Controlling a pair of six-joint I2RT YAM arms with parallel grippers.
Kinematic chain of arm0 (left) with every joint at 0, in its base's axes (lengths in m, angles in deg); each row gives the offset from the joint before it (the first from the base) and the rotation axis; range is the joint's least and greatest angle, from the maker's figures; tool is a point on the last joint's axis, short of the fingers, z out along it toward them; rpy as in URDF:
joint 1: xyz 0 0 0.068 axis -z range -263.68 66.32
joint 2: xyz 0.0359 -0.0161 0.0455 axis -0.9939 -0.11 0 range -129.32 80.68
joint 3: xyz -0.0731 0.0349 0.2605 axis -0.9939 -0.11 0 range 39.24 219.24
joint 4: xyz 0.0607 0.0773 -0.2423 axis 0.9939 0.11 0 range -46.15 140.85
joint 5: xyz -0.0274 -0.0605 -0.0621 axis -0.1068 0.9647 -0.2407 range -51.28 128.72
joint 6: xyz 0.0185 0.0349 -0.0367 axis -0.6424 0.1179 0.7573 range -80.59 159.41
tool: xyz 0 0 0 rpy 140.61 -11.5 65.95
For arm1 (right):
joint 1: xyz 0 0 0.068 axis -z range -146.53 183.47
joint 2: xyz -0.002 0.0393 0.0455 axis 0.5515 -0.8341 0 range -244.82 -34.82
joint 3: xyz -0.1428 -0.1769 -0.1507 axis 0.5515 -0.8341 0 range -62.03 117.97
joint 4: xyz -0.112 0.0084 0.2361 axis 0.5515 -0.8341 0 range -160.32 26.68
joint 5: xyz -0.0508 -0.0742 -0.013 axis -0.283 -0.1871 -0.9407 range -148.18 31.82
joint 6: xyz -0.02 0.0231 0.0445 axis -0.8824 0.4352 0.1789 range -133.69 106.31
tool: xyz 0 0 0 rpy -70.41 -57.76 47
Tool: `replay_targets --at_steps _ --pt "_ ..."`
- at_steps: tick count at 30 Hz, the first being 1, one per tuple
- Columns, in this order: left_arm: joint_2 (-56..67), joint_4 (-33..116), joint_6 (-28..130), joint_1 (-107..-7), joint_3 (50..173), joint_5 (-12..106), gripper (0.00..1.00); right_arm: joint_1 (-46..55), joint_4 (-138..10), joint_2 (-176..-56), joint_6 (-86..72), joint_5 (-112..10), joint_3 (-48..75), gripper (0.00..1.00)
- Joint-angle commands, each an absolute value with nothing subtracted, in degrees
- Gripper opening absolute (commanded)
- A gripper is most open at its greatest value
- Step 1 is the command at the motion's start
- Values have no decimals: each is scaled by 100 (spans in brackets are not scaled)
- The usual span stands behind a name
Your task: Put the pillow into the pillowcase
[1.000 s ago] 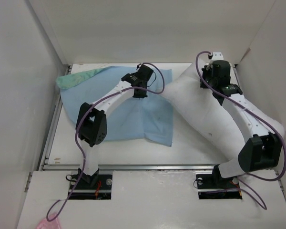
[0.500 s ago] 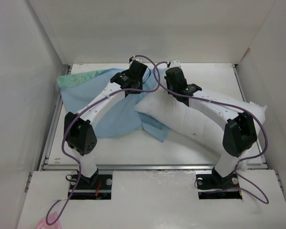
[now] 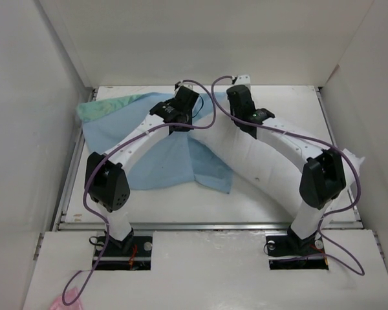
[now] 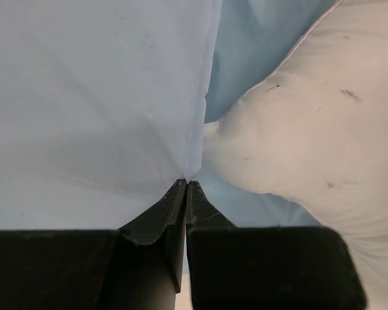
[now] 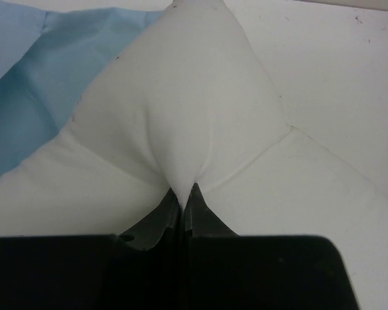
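Observation:
The pale blue pillowcase (image 3: 161, 155) lies on the left half of the table, its teal-green satin face (image 3: 107, 106) showing at the far left. The white pillow (image 3: 258, 168) stretches from the table's middle back to the right front. My left gripper (image 3: 181, 123) is shut on the pillowcase's edge (image 4: 181, 129) and lifts it; the pillow (image 4: 310, 129) sits right beside it. My right gripper (image 3: 236, 126) is shut on a pinch of the pillow's corner (image 5: 187, 116), with the pillowcase (image 5: 45, 90) to its left.
White walls (image 3: 26, 97) enclose the table on the left, back and right. A metal rail (image 3: 207, 226) runs along the table's front edge. A pink scrap (image 3: 68, 302) lies on the near shelf at the left.
My right arm has swung the pillow's corner from the back right to the table's middle, beside the pillowcase. My left gripper has shifted slightly left with the pillowcase edge lifted.

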State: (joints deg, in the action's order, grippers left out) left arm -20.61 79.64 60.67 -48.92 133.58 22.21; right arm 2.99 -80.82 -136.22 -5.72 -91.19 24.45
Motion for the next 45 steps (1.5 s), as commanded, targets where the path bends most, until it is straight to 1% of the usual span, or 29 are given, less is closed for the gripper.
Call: replay_targets --at_steps 1,4,6,9,10,12,14,15,19,25,28,30,32,33,38,43,45 --pt "-1837 7778 6015 -4897 13565 2281 0 -149 -7624 -13554 -665 -9175 2894 0" --pt "-1986 7847 6015 -4897 13785 2281 0 -658 -7799 -13607 -727 -9176 3191 0" --pt "-2066 7848 6015 -4897 13899 2193 0 -844 -8194 -13546 -359 -9097 3193 0" --pt "-2066 7795 6068 -4897 13899 2307 0 -1081 -8511 -13370 307 -8606 3009 0" --pt "-2066 7795 6068 -4897 13899 2307 0 -1082 -8512 -13370 484 -8238 2869 0" --pt "-2066 7882 6146 -4897 13899 2307 0 -1082 -8381 -13430 766 -7955 2710 0" --pt "-1970 7935 6226 -4897 13759 2307 0 -1082 -8301 -13702 986 -7944 2779 0" --pt "-1899 7936 6296 -4897 13698 2307 0 -1082 -8405 -14121 1065 -8101 2902 0" --pt "-1399 7936 6472 -4897 13163 2247 0 -1082 -8705 -14949 1311 -8472 3386 0" --pt "-625 8050 6911 -4844 12512 2184 0 -1082 -8389 -15145 1549 -7998 3141 0" --pt "-362 8050 7043 -4844 12081 2237 0 -969 -7960 -14786 1803 -7822 2904 0" --pt "-300 8050 7148 -4792 11888 2412 0 -881 -7345 -14312 2162 -7664 2745 0" --pt "-246 8050 7227 -4704 11835 2474 0 -767 -6976 -14039 2488 -7716 2692 0" --pt "-177 7998 7280 -4616 11773 2474 0 -766 -6669 -13846 2733 -7942 2744 0" --pt "-176 7936 7281 -4483 11825 2615 0 -766 -6078 -13642 3192 -8428 2868 0" --pt "-299 7830 7219 -4238 12167 2844 0 -766 -5735 -13799 3263 -7744 2675 0" --pt "-421 7900 7158 -4237 12405 2677 0 -906 -5516 -13914 2887 -7428 2438 0"
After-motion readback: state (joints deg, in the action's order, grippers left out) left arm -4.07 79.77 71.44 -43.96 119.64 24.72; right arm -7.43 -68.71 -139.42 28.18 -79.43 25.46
